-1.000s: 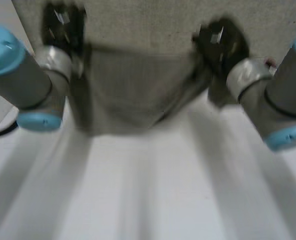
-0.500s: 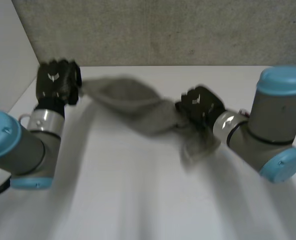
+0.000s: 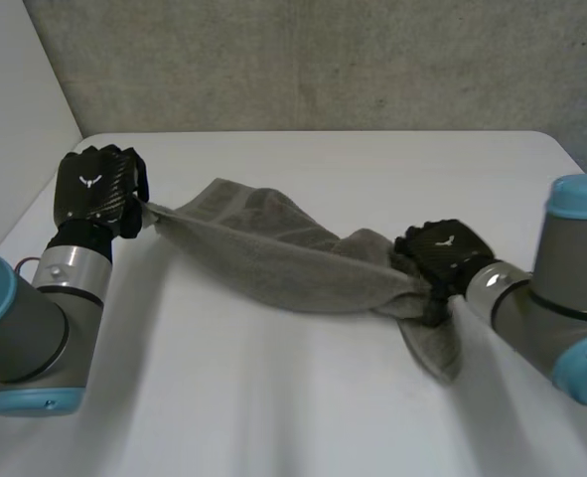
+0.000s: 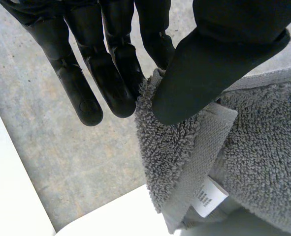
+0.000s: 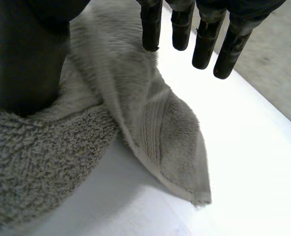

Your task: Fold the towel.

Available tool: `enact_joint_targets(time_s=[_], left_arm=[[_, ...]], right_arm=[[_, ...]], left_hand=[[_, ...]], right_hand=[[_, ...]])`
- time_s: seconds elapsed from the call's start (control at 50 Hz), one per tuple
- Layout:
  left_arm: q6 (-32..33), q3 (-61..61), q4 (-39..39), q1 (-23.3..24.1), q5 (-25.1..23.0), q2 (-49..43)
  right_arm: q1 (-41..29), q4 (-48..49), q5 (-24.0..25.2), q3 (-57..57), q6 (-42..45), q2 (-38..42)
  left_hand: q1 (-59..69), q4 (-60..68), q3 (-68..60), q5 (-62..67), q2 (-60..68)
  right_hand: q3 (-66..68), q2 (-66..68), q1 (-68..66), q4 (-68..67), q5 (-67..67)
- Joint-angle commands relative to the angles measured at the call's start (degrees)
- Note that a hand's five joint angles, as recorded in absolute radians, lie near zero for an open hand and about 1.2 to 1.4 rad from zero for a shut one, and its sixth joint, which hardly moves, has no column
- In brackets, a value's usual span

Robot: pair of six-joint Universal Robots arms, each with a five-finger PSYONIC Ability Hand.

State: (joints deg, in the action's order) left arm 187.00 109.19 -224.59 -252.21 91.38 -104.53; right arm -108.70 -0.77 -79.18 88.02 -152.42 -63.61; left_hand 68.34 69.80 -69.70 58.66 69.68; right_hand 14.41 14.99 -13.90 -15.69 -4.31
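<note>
I have the towel (image 3: pixel 273 258) stretched lengthwise across the worktop (image 3: pixel 273 407); my left hand (image 3: pixel 99 189) pinches one end, my right hand (image 3: pixel 442 253) is open at the other.

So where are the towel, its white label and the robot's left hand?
towel (image 3: pixel 273 263), head view, on its middle, between the two hands.
label (image 4: pixel 208 196), left wrist view, on the white tag at the hem.
left hand (image 3: pixel 96 189), head view, on the hand's back.
</note>
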Motion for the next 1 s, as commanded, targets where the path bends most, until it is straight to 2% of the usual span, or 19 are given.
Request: enact_joint_targets(time_s=[0.02,0.22,0.32,0.6,0.8,1.0], left_arm=[[-0.76,2.34,-0.15,-0.03,-0.15,2.58],[-3.57,2.96,-0.06,-0.3,-0.41,3.72],[-3.83,3.05,-0.06,-0.38,-0.41,4.07],[-3.83,3.75,-0.15,-0.91,-0.68,4.25],[-3.83,3.75,-0.15,-1.09,-0.68,4.34],[-3.83,3.84,-0.15,-1.09,-0.68,4.34]], right_arm=[[4.81,-0.37,2.8,5.67,-7.55,-5.99],[9.81,-6.16,12.46,8.05,-11.41,-6.26],[11.22,-9.24,14.31,6.82,-11.32,-6.17],[12.2,-10.22,15.02,7.43,-11.59,-5.91],[11.76,-3.63,15.02,7.08,-13.96,-3.45],[11.76,-2.66,15.11,2.43,-13.61,-3.45]], left_hand=[[11.66,10.2,-10.3,11.34,10.32],[11.66,10.2,-10.3,11.34,10.32],[11.66,10.2,-10.3,11.34,10.32],[11.66,10.2,-10.3,11.34,10.32],[11.66,10.2,-10.3,11.34,10.32],[11.66,10.2,-10.3,11.34,10.32]], right_hand=[[-0.45,-1.04,-0.05,1.74,0.36],[7.61,7.03,-8.11,-6.32,-7.71],[11.63,11.05,-12.13,-10.34,-11.73],[14.35,13.77,-14.85,-13.06,-14.45],[15.68,15.1,-16.19,-14.4,-15.78],[21.58,21.0,-22.08,-20.29,-21.68]])
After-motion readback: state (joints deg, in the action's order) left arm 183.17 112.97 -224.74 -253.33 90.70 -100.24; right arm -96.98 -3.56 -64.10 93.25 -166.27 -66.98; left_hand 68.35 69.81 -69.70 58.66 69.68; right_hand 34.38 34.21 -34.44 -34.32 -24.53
